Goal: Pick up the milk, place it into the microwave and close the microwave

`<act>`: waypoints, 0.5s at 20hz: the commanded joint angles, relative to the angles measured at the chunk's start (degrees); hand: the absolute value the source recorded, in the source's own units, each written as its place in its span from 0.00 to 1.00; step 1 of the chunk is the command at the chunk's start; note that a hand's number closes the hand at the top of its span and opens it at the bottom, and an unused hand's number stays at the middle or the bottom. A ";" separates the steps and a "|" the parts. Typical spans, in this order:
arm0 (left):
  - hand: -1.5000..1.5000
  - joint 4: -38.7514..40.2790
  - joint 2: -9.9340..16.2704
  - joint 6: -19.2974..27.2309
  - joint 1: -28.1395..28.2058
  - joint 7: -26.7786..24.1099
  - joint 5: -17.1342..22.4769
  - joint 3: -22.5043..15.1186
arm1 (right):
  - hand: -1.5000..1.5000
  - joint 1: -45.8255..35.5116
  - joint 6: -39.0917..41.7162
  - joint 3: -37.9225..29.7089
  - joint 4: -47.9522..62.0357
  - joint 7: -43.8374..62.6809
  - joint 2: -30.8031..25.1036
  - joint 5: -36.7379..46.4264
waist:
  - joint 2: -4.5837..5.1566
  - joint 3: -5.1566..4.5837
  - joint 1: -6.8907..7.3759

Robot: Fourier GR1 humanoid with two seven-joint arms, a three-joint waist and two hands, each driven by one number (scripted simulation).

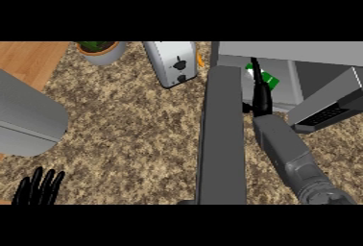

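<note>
A robot's right forearm (291,153) stretches from the lower right of the view up into the open microwave (284,54) at the top right of a speckled stone counter (127,129). Its black right hand (260,93) is deep in the oven's mouth, seen edge-on as a narrow dark shape. Whether its fingers are curled or straight cannot be told from here. Just beside the hand's upper end, inside the cavity, sits a small green and white patch that appears to be the milk (268,79); only a strip of the carton is hidden behind the hand, and whether hand and carton touch is unclear. The microwave's door (221,134) stands swung wide, a long grey slab running down the middle of the view and cut off at the bottom. The left hand (39,190) rests at the lower left corner, fingers straight and up, holding nothing, its arm out of view. A toaster (172,62) and a potted plant (101,50) stand along the top edge, the plant cut off. A large grey object (25,120) at the left is only partly in view and cannot be identified.
</note>
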 commanded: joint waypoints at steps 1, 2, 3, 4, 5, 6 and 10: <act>0.00 -0.91 0.40 -0.84 1.80 -0.51 0.26 0.33 | 0.00 3.00 7.15 -2.39 -0.45 -4.74 0.97 -2.57 | -0.64 -0.08 -1.14; 0.00 0.14 -0.13 -1.47 2.18 -1.87 -0.49 -0.41 | 0.00 3.65 7.80 -2.10 0.58 -4.66 0.94 -2.18 | -0.79 -0.15 -1.42; 0.00 -0.48 -0.46 0.22 0.65 -0.40 -0.64 -0.12 | 0.00 5.49 8.88 -2.47 0.12 -7.51 1.07 -2.53 | -0.69 -0.10 -1.88; 0.00 -4.14 0.01 0.14 2.19 1.55 0.66 -0.30 | 0.00 5.55 10.40 -3.23 0.10 -7.54 0.51 -3.28 | -0.79 -0.05 -1.78; 0.00 -1.36 0.82 -1.55 2.41 -0.21 1.23 0.83 | 0.00 5.94 9.45 -3.47 0.43 -8.21 1.48 -3.38 | -0.90 -0.14 -1.84; 0.00 -0.08 -1.78 -0.25 2.84 -2.11 -2.52 -1.81 | 0.00 5.77 11.12 -3.46 0.32 -8.38 0.81 -3.37 | -1.18 -0.20 -2.38; 0.00 -4.27 -0.24 0.24 3.87 2.56 1.62 0.48 | 0.00 10.88 10.22 -3.86 -0.19 -15.27 3.82 -3.53 | -1.60 -0.21 -3.42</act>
